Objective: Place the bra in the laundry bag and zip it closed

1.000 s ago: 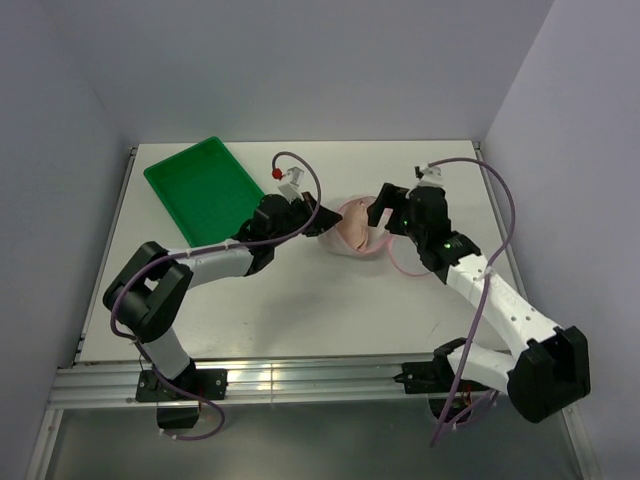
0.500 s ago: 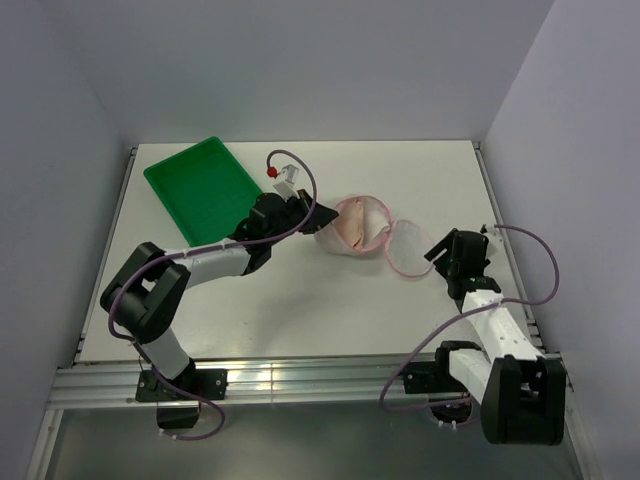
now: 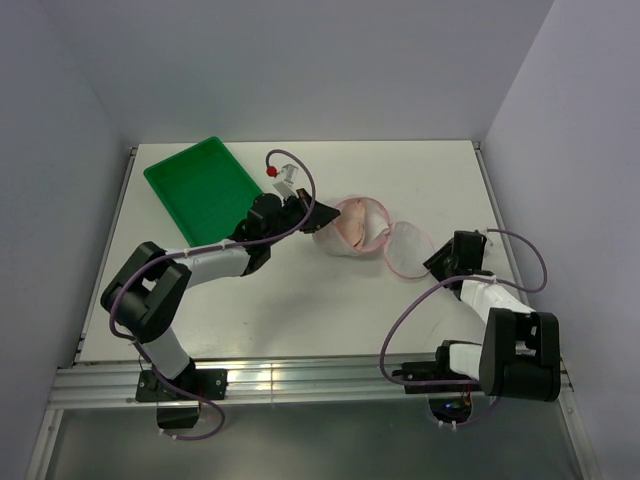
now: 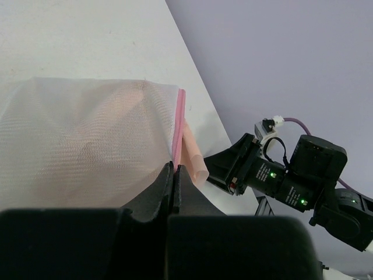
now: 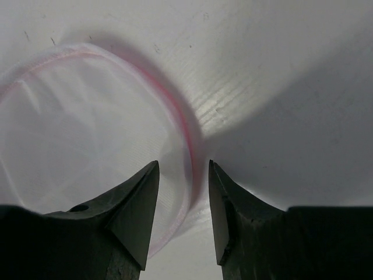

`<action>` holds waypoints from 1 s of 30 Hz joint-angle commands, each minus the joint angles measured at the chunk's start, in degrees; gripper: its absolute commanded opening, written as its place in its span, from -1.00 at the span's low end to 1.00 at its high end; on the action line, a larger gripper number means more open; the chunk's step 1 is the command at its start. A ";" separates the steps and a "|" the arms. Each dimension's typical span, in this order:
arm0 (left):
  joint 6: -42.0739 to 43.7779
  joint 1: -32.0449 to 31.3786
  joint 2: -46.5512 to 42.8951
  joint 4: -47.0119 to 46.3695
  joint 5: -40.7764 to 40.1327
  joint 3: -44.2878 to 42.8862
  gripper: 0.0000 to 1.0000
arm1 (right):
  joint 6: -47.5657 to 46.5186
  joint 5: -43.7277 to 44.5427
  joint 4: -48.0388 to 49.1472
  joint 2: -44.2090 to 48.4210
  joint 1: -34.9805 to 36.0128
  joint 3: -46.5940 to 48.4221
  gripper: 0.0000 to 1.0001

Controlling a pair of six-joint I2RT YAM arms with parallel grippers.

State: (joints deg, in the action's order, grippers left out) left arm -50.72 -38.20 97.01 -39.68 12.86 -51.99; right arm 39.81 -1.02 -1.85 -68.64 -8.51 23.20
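The laundry bag [image 3: 385, 240] lies open mid-table, one dome half upright and the other half flat to its right. The peach bra [image 3: 352, 228] sits inside the upright half and shows through the mesh [image 4: 87, 146] in the left wrist view. My left gripper [image 3: 322, 216] is shut on the bag's pink edging [image 4: 179, 125]. My right gripper [image 3: 436, 262] is low at the flat half's right edge. In the right wrist view its jaws [image 5: 182, 165] are open and straddle the pink rim [image 5: 185, 137], with a gap on both sides.
A green tray [image 3: 200, 185] lies at the back left, behind the left arm. The right arm is folded back close to its base near the table's right edge. Grey walls enclose the table on three sides.
The right arm has drawn back from over the bag's open half to the flat half's right rim, and its jaws have narrowed. The left gripper has kept its hold.
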 commanded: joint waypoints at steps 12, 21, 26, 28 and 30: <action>0.01 0.58 -1.03 -2.77 0.94 -0.48 -1.00 | 1.23 0.12 5.20 10.25 2.00 -1.84 -1.00; -0.61 0.49 -12.43 3.20 0.76 0.65 -1.00 | -4.83 12.62 -17.30 36.90 11.41 12.91 -1.00; 2.02 -3.63 -21.24 10.75 -4.23 3.20 -1.00 | -5.62 9.63 -20.21 40.61 13.96 13.82 -1.00; 0.55 -3.91 -22.39 13.14 -6.35 5.57 -1.00 | -5.80 10.86 -20.65 38.25 13.87 11.44 -1.00; -0.87 -3.64 -22.92 12.44 -5.75 7.77 -1.00 | -6.32 9.46 -22.32 37.71 13.79 11.77 -1.00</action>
State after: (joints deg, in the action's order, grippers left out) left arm -50.48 -42.04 74.08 -30.02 9.69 -47.53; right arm 34.98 8.34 -18.50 -28.32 5.06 36.40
